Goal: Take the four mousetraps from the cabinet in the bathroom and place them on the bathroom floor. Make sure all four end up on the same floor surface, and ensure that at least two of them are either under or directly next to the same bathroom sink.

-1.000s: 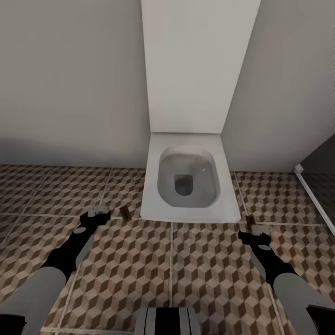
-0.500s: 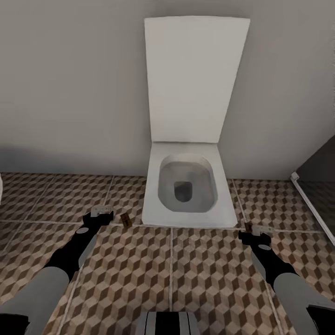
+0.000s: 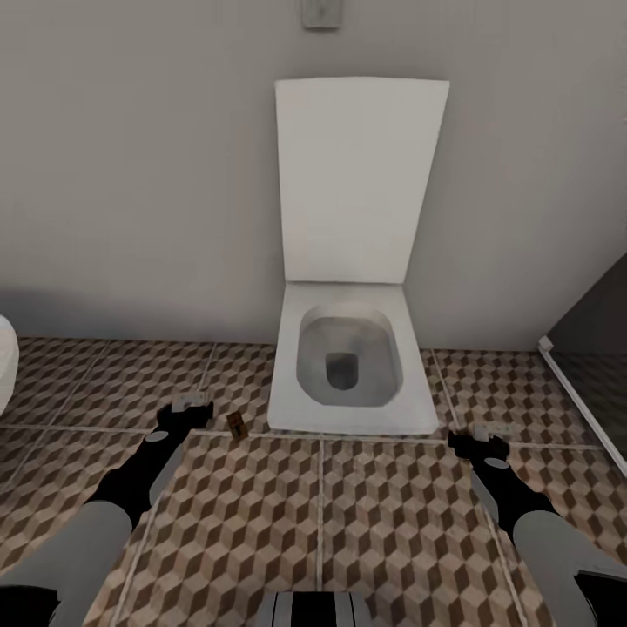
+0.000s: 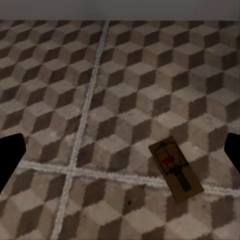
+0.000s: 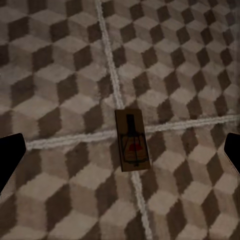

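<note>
Facing the toilet [image 3: 353, 348], I hold both arms low over the bathroom floor [image 3: 348, 540]. My left end effector [image 3: 190, 409] is spread wide and empty; one mousetrap [image 4: 176, 168] lies flat on the tiles just beside the toilet base, on my left. My right end effector [image 3: 488, 438] is likewise wide and empty, above a second mousetrap [image 5: 132, 140] lying across a grout line. Risk, in my judgement: both traps lie by the toilet, away from the sink whose edge is visible at far left, so the sink requirement may go unmet.
</note>
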